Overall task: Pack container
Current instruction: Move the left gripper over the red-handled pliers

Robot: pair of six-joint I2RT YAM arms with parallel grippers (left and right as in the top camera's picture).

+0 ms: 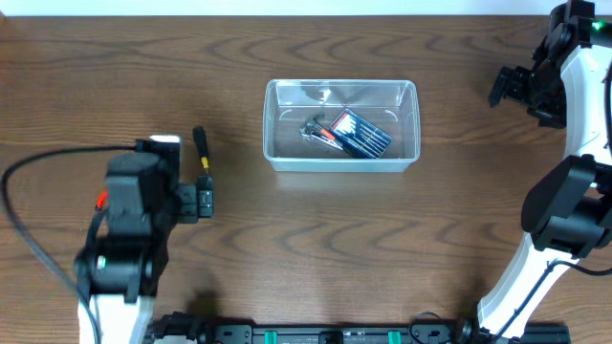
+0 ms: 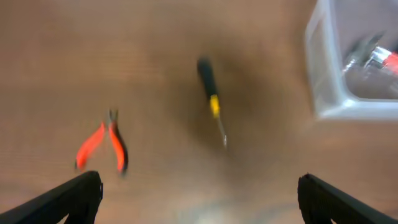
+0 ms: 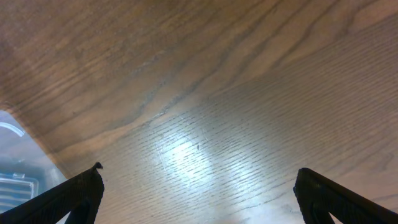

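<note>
Closest to us, at the near left of the brown wooden table (image 1: pixel 382 248), sits the white left arm (image 1: pixel 129 229). Its left claw (image 2: pixel 199 193) is spread wide, with nothing between the two black fingers (image 2: pixel 74 196), and it hangs above the bare wood. Just past the fingers, in the left wrist view, we see small pliers with orange handles (image 2: pixel 102 146) lying flat on the table. From above they are almost hidden under the arm, and only a bit of orange shows. A little farther on and to the right lies a thin screwdriver with a black and yellow handle (image 2: pixel 210 93). It is apart from the pliers, and its metal tip points back toward the claw. Farther still, near the middle of the table, stands the big clear plastic box with round corners (image 1: pixel 272 124), to the right of the screwdriver and not touching it. Inside it we see a blue flat pack with white lines (image 1: pixel 361 135) and a shiny silver tool (image 1: pixel 312 130) just beside it. Farthest away, at the far right, is the white right arm (image 1: pixel 579 96). Its right claw (image 3: pixel 199 186) is also spread wide and holds nothing, over bare wood. A corner of the clear box shows at the lower left of the right wrist view.
</note>
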